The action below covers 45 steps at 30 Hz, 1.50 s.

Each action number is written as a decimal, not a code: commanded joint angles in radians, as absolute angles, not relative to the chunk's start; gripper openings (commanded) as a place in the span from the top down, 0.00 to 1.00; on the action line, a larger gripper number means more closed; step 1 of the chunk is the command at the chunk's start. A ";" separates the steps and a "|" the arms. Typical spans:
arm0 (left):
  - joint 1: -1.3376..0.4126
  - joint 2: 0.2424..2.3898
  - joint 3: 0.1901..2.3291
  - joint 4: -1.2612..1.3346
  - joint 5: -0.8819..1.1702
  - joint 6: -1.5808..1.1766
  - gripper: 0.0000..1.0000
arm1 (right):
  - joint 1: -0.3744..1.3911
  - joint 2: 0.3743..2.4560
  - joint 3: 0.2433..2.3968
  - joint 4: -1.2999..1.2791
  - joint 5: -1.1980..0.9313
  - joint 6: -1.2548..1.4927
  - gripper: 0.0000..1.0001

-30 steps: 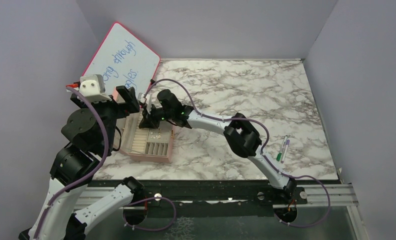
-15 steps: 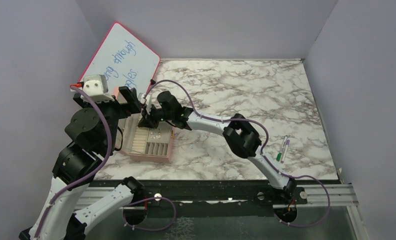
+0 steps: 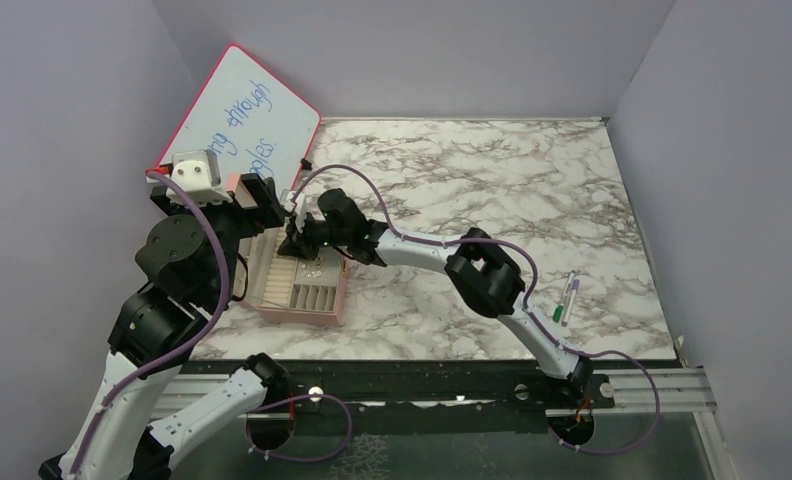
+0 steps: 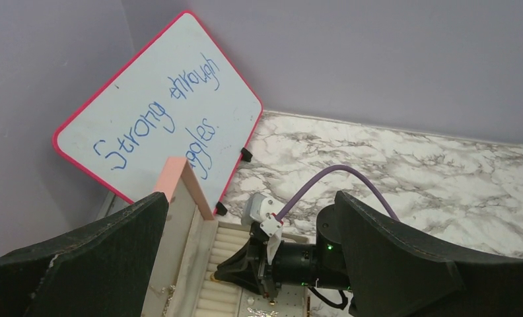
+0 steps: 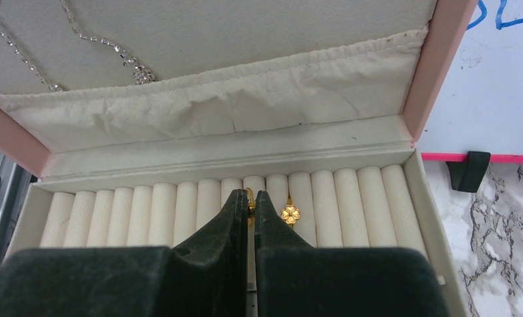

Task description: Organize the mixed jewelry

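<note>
The right gripper (image 5: 248, 203) is pinching a tiny gold ring (image 5: 249, 193), likely light and slippery, best held across its band; the left gripper (image 4: 250, 201) is hanging open.

box (image 3: 307, 314) on table (image 3: 492, 180), left | whiteboard (image 3: 237, 120) behind box | pen (image 3: 567, 298) far right | right gripper (image 5: 248, 205) over rolls (image 5: 146, 214) in box, ring (image 5: 249, 193) between tips | clover piece (image 5: 290, 212) in rolls, just behind | chain (image 5: 107, 43) in lid (image 5: 245, 26)

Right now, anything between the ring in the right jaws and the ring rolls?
Nothing visible. The gold ring, pinched in the right jaws, is at the cream rolls; the clover ring sits in a nearby slot, aside.
</note>
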<state>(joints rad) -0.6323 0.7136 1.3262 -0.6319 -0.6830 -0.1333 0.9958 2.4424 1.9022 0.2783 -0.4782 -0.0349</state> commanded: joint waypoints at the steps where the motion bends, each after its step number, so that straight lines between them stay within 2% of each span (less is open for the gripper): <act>1: -0.632 0.713 1.315 -0.621 -0.712 -0.121 0.03 | 0.997 2.375 1.858 0.350 -0.405 -0.025 0.99; 6: -0.631 0.712 1.310 -0.620 -0.715 -0.121 0.03 | 0.996 2.357 1.842 0.366 -0.410 -0.024 0.99; 14: -0.631 0.710 1.305 -0.621 -0.718 -0.117 0.03 | 0.996 2.404 1.924 0.217 -0.451 -0.109 0.99; 25: -0.632 0.715 1.299 -0.620 -0.721 -0.117 0.03 | 0.996 2.434 1.940 0.154 -0.509 -0.122 0.99; 45: -0.631 0.712 1.292 -0.620 -0.727 -0.111 0.02 | 1.000 2.498 2.004 0.099 -0.448 -0.172 0.98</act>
<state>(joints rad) -0.6323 0.7139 1.2991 -0.6304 -0.7006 -0.1291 0.9947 2.4668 1.9938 0.1314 -0.4717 -0.1356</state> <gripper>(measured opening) 0.975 0.072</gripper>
